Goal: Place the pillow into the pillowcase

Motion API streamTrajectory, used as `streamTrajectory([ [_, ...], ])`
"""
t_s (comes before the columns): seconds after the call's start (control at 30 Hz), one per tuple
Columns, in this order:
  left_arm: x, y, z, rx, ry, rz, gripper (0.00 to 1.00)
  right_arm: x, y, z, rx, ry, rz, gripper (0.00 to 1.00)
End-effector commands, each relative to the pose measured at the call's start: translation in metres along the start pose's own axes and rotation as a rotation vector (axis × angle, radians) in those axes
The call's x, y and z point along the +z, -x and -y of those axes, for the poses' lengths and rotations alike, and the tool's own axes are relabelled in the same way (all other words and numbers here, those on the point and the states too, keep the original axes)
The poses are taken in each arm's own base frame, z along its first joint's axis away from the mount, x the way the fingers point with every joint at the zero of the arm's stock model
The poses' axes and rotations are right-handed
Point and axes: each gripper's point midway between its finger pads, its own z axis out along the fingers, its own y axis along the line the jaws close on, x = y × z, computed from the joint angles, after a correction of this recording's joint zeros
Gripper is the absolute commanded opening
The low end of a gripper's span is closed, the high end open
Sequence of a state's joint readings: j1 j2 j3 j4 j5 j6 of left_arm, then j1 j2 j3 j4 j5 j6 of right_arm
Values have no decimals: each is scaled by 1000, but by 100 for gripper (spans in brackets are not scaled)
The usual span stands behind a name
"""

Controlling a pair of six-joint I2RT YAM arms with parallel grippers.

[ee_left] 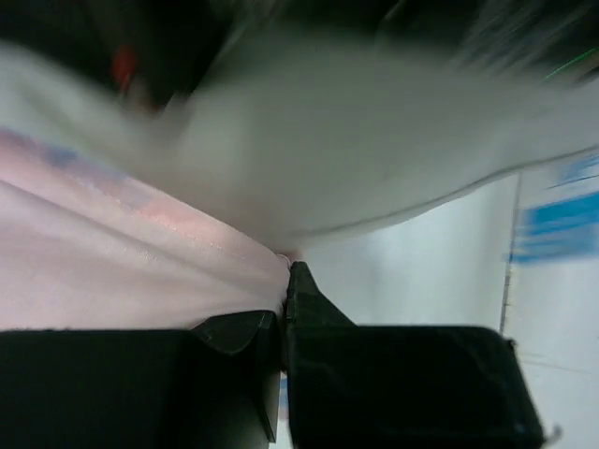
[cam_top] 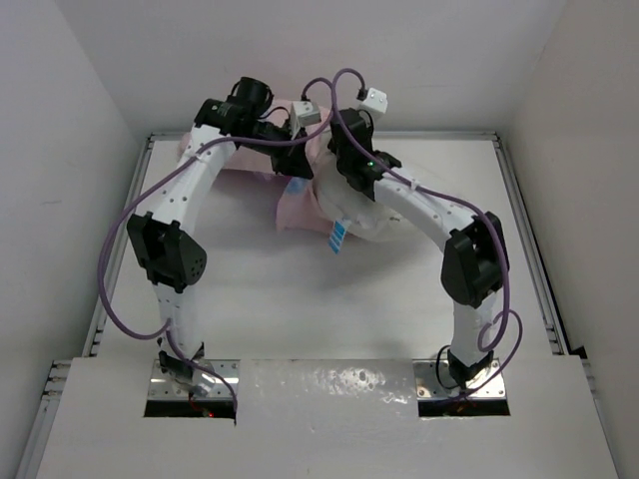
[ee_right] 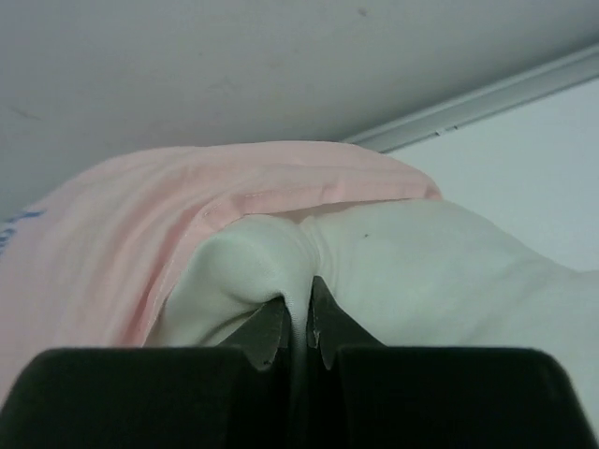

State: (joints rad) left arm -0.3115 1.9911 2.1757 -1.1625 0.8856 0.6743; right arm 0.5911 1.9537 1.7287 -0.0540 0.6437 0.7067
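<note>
your right gripper [ee_right: 299, 316] has its fingers [ee_right: 329, 335] pressed together on a pinch of the pillow [ee_right: 421, 271], with the white cloth bunched between the jaws and no gap showing. that grip sits at the end of the pillow that meets the pink pillowcase [ee_right: 187, 215]. the hem is draped over the pillow's top and left side, so you seem to be holding this corner in order to feed it inward.

your left gripper [ee_left: 285, 279] is likewise closed down to nothing, its tips nipping a fold of the pink cloth. the cloth fans away from the pinch in taut ridges, which suggests this hand is there to hold the mouth open and brace against the push. the pillow shows above it only as a white blur.

from above, both wrists meet over the far part of the table [cam_top: 250, 289], near the back wall [cam_top: 319, 50]. the pillow bulges out toward the right arm with its blue tag [cam_top: 337, 237] exposed, and the pink cloth covers only its far left part. i judge the stuffing is at an early stage, since most of the pillow lies outside the case.
</note>
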Motion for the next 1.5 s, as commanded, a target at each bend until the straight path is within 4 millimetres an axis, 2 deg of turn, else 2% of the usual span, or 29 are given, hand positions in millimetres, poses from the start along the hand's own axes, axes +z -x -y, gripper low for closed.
streamTrajectory([
  [0.0, -31, 57, 78, 155, -175, 158, 0, -22, 9, -11, 148, -22, 95, 0],
  [0.07, -31, 58, 67, 129, -111, 141, 0, -31, 5, -25, 198, 45, 71, 0],
  [0.1, -33, 65, 61, 151, -76, 151, 0, -34, 1, -30, 219, 81, 59, 0],
  [0.2, -51, 87, 53, 187, 20, 187, 0, -62, 10, -61, 307, 258, 33, 0],
  [0.27, -63, 104, 60, 238, 42, 229, 0, -74, 15, -79, 343, 329, 25, 0],
  [0.37, -71, 113, 90, 295, -60, 281, 0, -77, 23, -92, 398, 369, 23, 0],
  [0.43, -70, 104, 103, 314, -111, 269, 0, -75, 26, -93, 428, 360, 39, 0],
  [0.53, -63, 88, 105, 284, -141, 239, 0, -74, 36, -85, 466, 326, 82, 0],
  [0.7, -65, 78, 132, 290, -261, 270, 0, -72, 59, -59, 509, 226, 198, 0],
  [0.73, -64, 71, 136, 274, -275, 265, 0, -71, 64, -59, 513, 228, 209, 0],
  [0.8, -59, 60, 132, 257, -264, 236, 0, -68, 66, -60, 465, 237, 213, 0],
  [0.83, -54, 49, 127, 226, -257, 206, 2, -69, 64, -71, 426, 291, 199, 0],
  [0.9, -48, 33, 116, 187, -209, 143, 16, -71, 46, -81, 325, 364, 151, 0],
  [0.93, -48, 25, 111, 175, -176, 109, 33, -76, 20, -88, 269, 443, 79, 0],
  [0.97, -51, 22, 110, 187, -155, 98, 43, -79, 9, -88, 227, 474, 51, 0],
  [1.0, -57, 23, 113, 218, -131, 96, 54, -80, -21, -79, 188, 483, -11, 0],
  [1.03, -62, 22, 111, 246, -93, 81, 69, -91, -33, -84, 167, 550, -59, 0],
  [1.07, -67, 25, 110, 286, -69, 80, 74, -96, -48, -81, 147, 571, -96, 0],
  [1.1, -76, 33, 113, 330, -34, 90, 77, -100, -73, -71, 125, 573, -155, 0],
  [1.17, -83, 43, 100, 336, 59, 91, 80, -117, -93, -70, 100, 634, -228, 0],
  [1.2, -84, 46, 92, 311, 100, 92, 79, -124, -110, -62, 73, 636, -274, 0],
  [1.23, -84, 42, 77, 281, 165, 67, 78, -129, -117, -60, 56, 648, -300, 3],
  [1.27, -77, 41, 62, 230, 205, 76, 75, -141, -121, -61, 34, 687, -324, 19],
  [1.33, -70, 30, 33, 156, 307, 53, 68, -152, -126, -55, -36, 709, -361, 40],
  [1.37, -67, 40, 17, 104, 373, 105, 67, -155, -125, -52, -60, 709, -367, 52],
  [1.4, -56, 25, 2, 40, 406, 90, 67, -161, -121, -42, -91, 679, -380, 68],
  [1.43, -56, 20, -14, 5, 480, 84, 67, -164, -118, -35, -118, 667, -372, 73],
  [1.47, -44, 17, -26, -18, 492, 94, 67, -159, -112, -23, -136, 610, -343, 78],
])
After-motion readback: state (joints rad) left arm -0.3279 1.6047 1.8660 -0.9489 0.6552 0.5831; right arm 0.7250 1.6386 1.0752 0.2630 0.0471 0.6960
